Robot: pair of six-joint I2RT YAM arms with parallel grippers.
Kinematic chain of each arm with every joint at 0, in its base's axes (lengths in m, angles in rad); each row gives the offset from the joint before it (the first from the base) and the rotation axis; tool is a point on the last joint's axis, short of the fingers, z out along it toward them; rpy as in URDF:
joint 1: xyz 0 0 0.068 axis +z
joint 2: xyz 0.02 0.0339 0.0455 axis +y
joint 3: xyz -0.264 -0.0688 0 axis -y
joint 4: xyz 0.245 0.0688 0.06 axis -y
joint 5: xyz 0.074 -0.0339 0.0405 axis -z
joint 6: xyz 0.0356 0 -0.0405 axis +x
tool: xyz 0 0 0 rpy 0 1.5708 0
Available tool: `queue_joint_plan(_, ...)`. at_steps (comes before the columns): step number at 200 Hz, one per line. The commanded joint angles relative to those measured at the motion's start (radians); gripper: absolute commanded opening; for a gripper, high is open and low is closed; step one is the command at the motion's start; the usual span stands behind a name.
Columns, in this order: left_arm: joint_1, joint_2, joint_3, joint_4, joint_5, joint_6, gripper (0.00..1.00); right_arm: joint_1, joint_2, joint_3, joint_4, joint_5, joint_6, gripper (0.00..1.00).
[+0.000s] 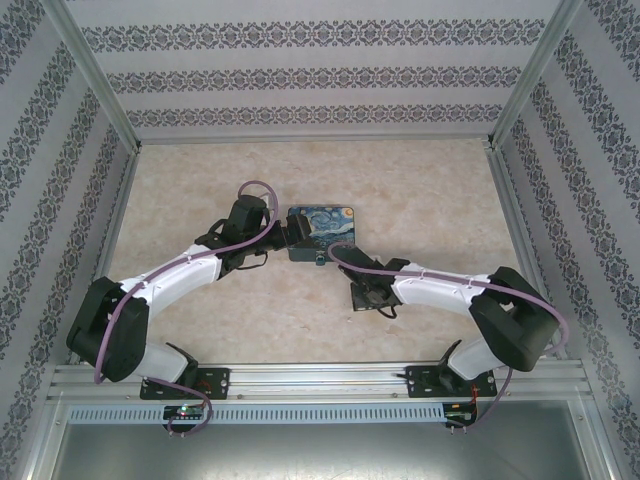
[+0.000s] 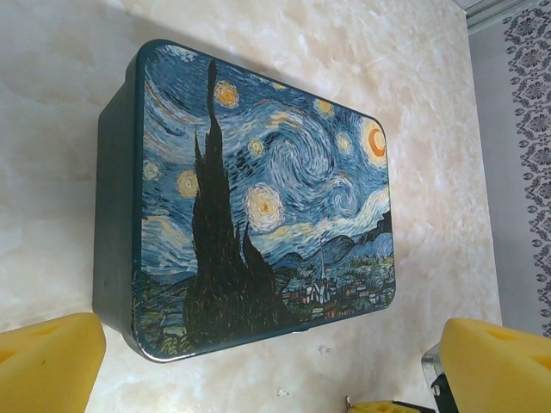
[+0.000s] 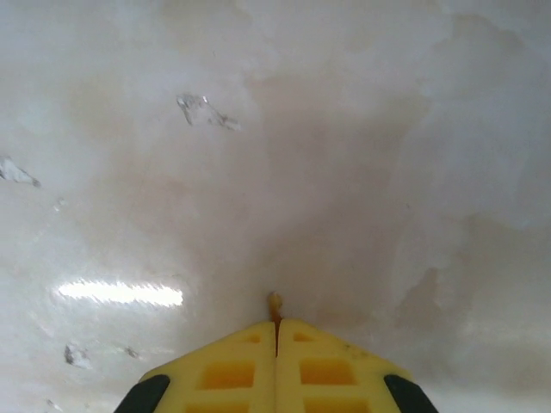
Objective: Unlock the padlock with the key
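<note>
Your right gripper [image 3: 275, 327] is closed tight just above the table [image 3: 362, 129], with a thin sliver at its tips, probably the key [image 3: 274, 302], nipped for lifting. Your left gripper [image 2: 274, 348] gapes wide with nothing in it, the Starry Night box [image 2: 258, 198] just ahead, likely to steady it. The padlock [image 1: 321, 260] sits on that box's front, beyond your right fingers.

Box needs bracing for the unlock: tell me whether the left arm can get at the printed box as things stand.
Probably yes. The left gripper stands open, fingers wide, the box right before it on the table, nothing seen between them.
</note>
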Motion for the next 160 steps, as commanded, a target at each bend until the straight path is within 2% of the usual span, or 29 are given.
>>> queue_joint_plan(1,-0.014,0.005,-0.003,0.032,0.014,0.007,1.00,-0.022,0.034,-0.071,0.053,-0.128,0.009,0.00)
queue_joint_plan(76,-0.014,0.007,-0.004,0.038,0.014,0.000,1.00,-0.084,-0.137,-0.083,0.072,-0.178,0.026,0.00)
queue_joint_plan(160,-0.017,0.011,-0.010,0.048,0.018,-0.005,1.00,-0.093,-0.157,-0.106,0.080,-0.161,0.028,0.00)
